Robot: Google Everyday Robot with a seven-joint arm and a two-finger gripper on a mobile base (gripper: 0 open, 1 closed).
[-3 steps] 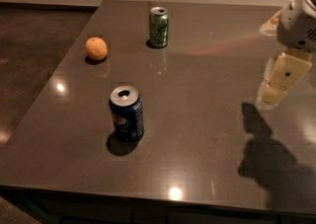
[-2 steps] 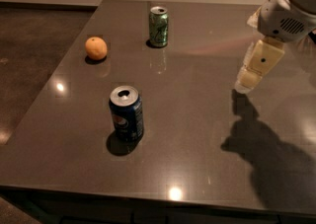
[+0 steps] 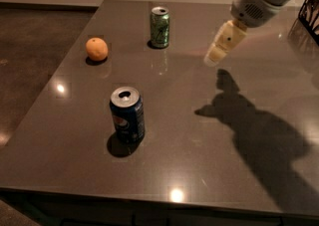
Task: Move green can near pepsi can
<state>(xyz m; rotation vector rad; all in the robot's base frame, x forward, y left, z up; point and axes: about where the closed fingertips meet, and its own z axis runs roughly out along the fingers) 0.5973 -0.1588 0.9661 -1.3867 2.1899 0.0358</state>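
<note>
The green can (image 3: 160, 27) stands upright at the far middle of the dark table (image 3: 199, 135). The pepsi can (image 3: 127, 115), dark blue with a silver top, stands upright nearer the front left. My gripper (image 3: 215, 55) hangs above the table to the right of the green can, well apart from it, and holds nothing that I can see.
An orange (image 3: 96, 49) lies on the table left of the green can. A dark object (image 3: 310, 13) shows at the right edge of the view. The arm's shadow falls on the right part of the table.
My gripper has moved left and farther back across the table, toward the green can. The cans and the orange have not moved.
</note>
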